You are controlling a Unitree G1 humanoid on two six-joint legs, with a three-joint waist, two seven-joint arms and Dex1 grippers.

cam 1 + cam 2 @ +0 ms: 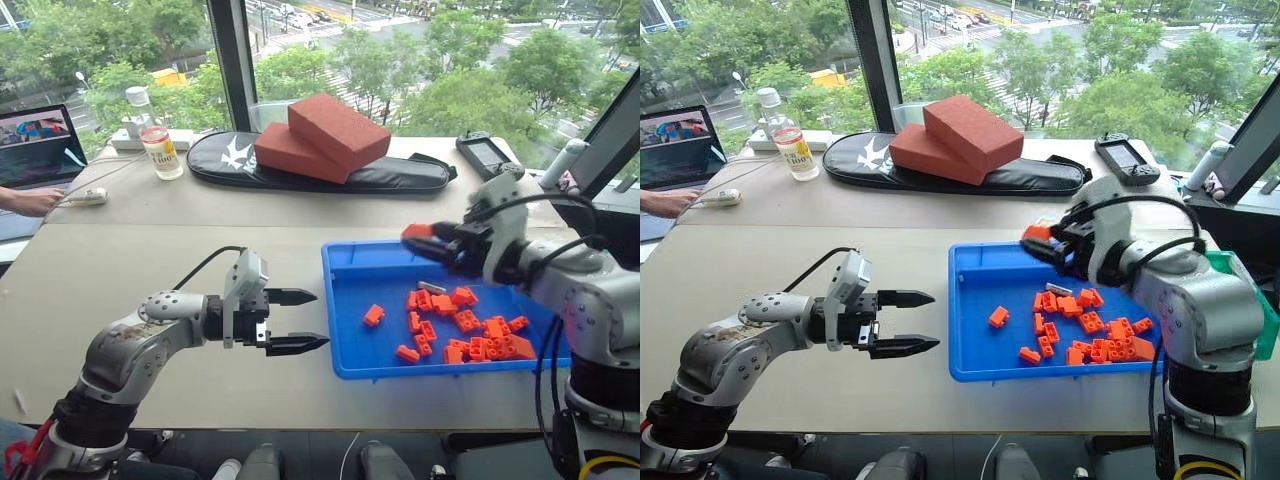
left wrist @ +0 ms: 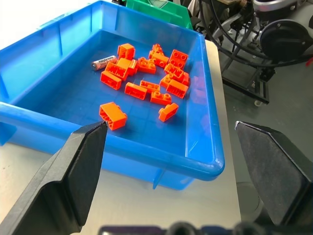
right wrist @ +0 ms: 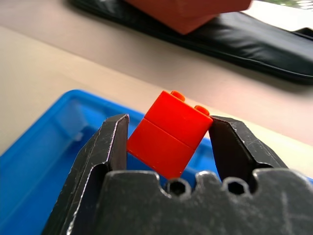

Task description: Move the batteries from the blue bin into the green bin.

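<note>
A: Can any writing be read?

B: Only the bottle's label [image 1: 160,152], too small to read.

A: What lies around the right gripper [image 3: 168,132]?

B: Its black fingers pinch one orange-red plastic toy block [image 3: 168,133] above the wide blue plastic bin [image 1: 345,310]. The other toy blocks [image 1: 455,325] lie below it. Two brick-red foam blocks [image 1: 320,135] rest beyond. The green plastic bin [image 1: 1250,300] is behind its arm.

A: And the left gripper [image 1: 295,320]?

B: Spread wide, level, beside the blue bin.

Probably office, laptop [image 1: 38,146], high window [image 1: 420,50]
</note>
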